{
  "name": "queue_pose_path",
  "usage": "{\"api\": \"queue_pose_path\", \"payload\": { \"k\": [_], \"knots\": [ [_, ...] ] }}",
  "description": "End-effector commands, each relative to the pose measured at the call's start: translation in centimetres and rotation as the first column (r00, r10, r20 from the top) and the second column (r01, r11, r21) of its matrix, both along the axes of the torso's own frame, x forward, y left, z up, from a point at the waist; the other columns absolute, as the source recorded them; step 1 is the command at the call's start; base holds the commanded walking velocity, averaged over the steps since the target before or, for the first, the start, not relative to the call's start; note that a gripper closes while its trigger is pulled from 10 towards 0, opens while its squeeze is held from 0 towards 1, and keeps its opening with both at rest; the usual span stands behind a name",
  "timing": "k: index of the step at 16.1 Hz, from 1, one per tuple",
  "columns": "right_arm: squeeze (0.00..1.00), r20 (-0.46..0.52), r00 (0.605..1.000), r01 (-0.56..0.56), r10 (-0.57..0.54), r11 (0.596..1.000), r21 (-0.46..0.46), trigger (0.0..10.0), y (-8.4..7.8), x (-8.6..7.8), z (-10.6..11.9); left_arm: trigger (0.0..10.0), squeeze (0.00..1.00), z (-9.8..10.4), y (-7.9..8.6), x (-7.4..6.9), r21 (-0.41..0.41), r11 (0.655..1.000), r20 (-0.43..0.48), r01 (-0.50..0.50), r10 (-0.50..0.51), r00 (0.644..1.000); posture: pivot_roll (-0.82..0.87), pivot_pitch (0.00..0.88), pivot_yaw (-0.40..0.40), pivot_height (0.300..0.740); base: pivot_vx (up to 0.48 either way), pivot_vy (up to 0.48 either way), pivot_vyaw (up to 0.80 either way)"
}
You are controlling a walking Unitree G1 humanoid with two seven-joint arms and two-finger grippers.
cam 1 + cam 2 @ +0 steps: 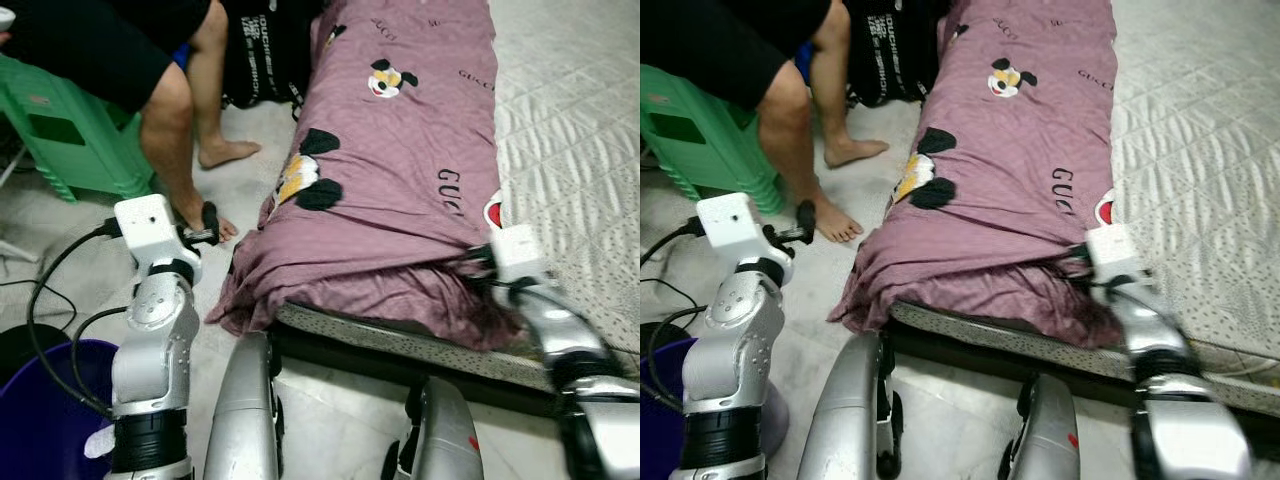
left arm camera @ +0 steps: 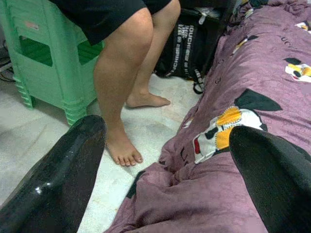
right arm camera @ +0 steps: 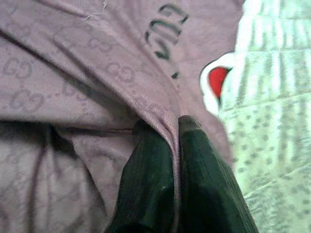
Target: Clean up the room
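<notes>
A purple blanket [image 1: 400, 160] printed with cartoon mice and black letters lies along the left side of the white quilted mattress [image 1: 570, 120], its near end bunched over the bed's edge. My right gripper [image 3: 175, 128] is at the blanket's near right corner, shut on a raised fold of the cloth; its white wrist [image 1: 515, 250] rests at the seam between blanket and mattress. My left gripper [image 2: 165, 128] is open above the floor, just left of the blanket's hanging edge, with nothing between its fingers [image 2: 73, 165].
A person sits on a green plastic stool [image 1: 70, 140]; one bare foot [image 1: 215, 225] is very close to my left gripper, the other foot [image 1: 228, 151] is farther back. A black bag [image 1: 265, 50] leans by the bed. A purple bucket [image 1: 40, 410] and cables are near left.
</notes>
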State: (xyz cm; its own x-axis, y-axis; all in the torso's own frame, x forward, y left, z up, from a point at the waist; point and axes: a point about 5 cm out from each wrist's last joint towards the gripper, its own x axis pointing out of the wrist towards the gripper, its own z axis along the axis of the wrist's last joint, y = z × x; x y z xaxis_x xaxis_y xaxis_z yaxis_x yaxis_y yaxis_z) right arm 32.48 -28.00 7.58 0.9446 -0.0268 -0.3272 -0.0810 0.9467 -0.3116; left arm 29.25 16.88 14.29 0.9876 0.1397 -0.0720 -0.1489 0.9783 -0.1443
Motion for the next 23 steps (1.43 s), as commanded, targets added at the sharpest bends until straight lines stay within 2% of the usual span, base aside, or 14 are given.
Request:
{"api": "queue_pose_path", "payload": {
  "k": [1, 4, 5, 8, 10, 11, 12, 14, 15, 16, 17, 18, 21, 23],
  "knots": [
    [0.0, 0.023, 0.995, 0.098, -0.098, 0.995, 0.011, 0.0, -3.7, -0.7, 1.7, 10.0, 0.0, 0.1, -0.2, 0.3, -0.003, 1.0, 0.006, 0.01, -0.01, 1.0, 0.1, 0.071, 0.001, 0.586, 0.0, 0.0, 0.0],
    [0.0, 0.011, 1.0, -0.018, 0.018, 0.997, 0.076, 0.0, -3.2, -0.4, 2.2, 10.0, 0.0, 0.1, -0.4, 0.6, -0.005, 1.0, 0.011, 0.017, -0.016, 1.0, 0.1, 0.065, 0.0, 0.586, 0.0, 0.0, 0.0],
    [0.0, -0.019, 0.983, -0.178, 0.182, 0.975, 0.133, 0.0, -1.6, -0.9, 1.2, 10.0, 0.0, 0.0, -0.5, 0.6, -0.008, 1.0, 0.01, 0.023, -0.023, 1.0, 0.1, 0.064, -0.003, 0.586, 0.0, 0.0, 0.0],
    [0.0, -0.08, 0.921, -0.364, 0.382, 0.914, 0.182, 0.0, 0.2, -3.4, -1.2, 10.0, 0.0, -0.3, -0.7, 0.5, -0.013, 0.999, 0.002, 0.03, -0.03, 1.0, 0.1, 0.064, -0.004, 0.586, 0.0, 0.0, 0.0],
    [0.0, -0.193, 0.859, -0.463, 0.474, 0.88, 0.104, 0.0, 0.4, -5.8, -3.4, 10.0, 0.0, -0.5, -0.8, 0.4, -0.018, 0.999, -0.004, 0.035, -0.035, 0.999, 0.1, 0.063, -0.004, 0.586, 0.0, 0.0, 0.0],
    [0.0, -0.257, 0.852, -0.46, 0.456, 0.887, 0.048, 0.0, 0.0, -6.6, -4.3, 10.0, 0.0, -0.6, -0.9, 0.4, -0.021, 0.999, -0.006, 0.04, -0.04, 0.999, 0.1, 0.063, -0.004, 0.586, 0.0, 0.0, 0.0],
    [0.0, -0.353, 0.837, -0.474, 0.419, 0.876, -0.084, 0.0, -0.5, -7.2, -5.2, 10.0, 0.0, -0.7, -1.2, 0.5, -0.025, 0.999, -0.009, 0.048, -0.048, 0.999, 0.1, 0.063, -0.004, 0.586, 0.0, 0.0, 0.0],
    [0.0, -0.337, 0.848, -0.467, 0.409, 0.877, -0.112, 0.0, 0.0, -6.8, -5.0, 10.0, 0.0, -0.7, -1.5, 0.6, -0.029, 0.998, -0.008, 0.058, -0.058, 0.998, 0.08, 0.057, 0.001, 0.586, 0.0, 0.0, 0.0],
    [0.0, -0.321, 0.868, -0.44, 0.378, 0.886, -0.147, 10.0, 0.2, -6.2, -4.9, 10.0, 0.0, -0.7, -1.5, 0.7, -0.03, 0.998, -0.008, 0.059, -0.059, 0.998, 0.08, 0.05, -0.003, 0.586, 0.0, 0.0, 0.0],
    [0.0, -0.285, 0.892, -0.407, 0.352, 0.898, -0.165, 10.0, 0.5, -5.6, -4.6, 10.0, 0.0, -0.7, -1.4, 0.7, -0.03, 0.998, -0.007, 0.057, -0.057, 0.998, 0.08, 0.05, -0.003, 0.586, 0.0, 0.0, 0.0],
    [0.84, -0.225, 0.923, -0.353, 0.313, 0.92, -0.168, 10.0, 0.8, -4.8, -4.1, 10.0, 0.0, -0.7, -1.3, 0.8, -0.029, 0.998, -0.004, 0.054, -0.054, 0.999, 0.08, 0.046, -0.006, 0.586, 0.0, 0.0, 0.0],
    [1.0, -0.187, 0.941, -0.312, 0.28, 0.935, -0.169, 10.0, 1.1, -4.2, -3.7, 10.0, 0.0, -0.7, -1.3, 0.8, -0.028, 0.998, -0.003, 0.051, -0.051, 0.999, 0.08, 0.042, -0.009, 0.586, 0.0, 0.0, 0.0],
    [1.0, -0.096, 0.974, -0.22, 0.207, 0.965, -0.145, 10.0, 1.8, -3.0, -2.7, 10.0, 0.0, -0.9, -1.2, 0.8, -0.029, 0.999, -0.001, 0.043, -0.044, 0.999, 0.07, 0.021, -0.017, 0.586, 0.0, 0.0, 0.0],
    [1.0, -0.071, 0.991, -0.12, 0.114, 0.989, -0.085, 10.0, 1.8, -3.8, -3.3, 10.0, 0.0, -1.0, -0.9, 0.8, -0.029, 0.999, 0.003, 0.037, -0.037, 0.999, 0.07, 0.008, -0.022, 0.586, 0.0, 0.0, 0.0]
  ]
}}
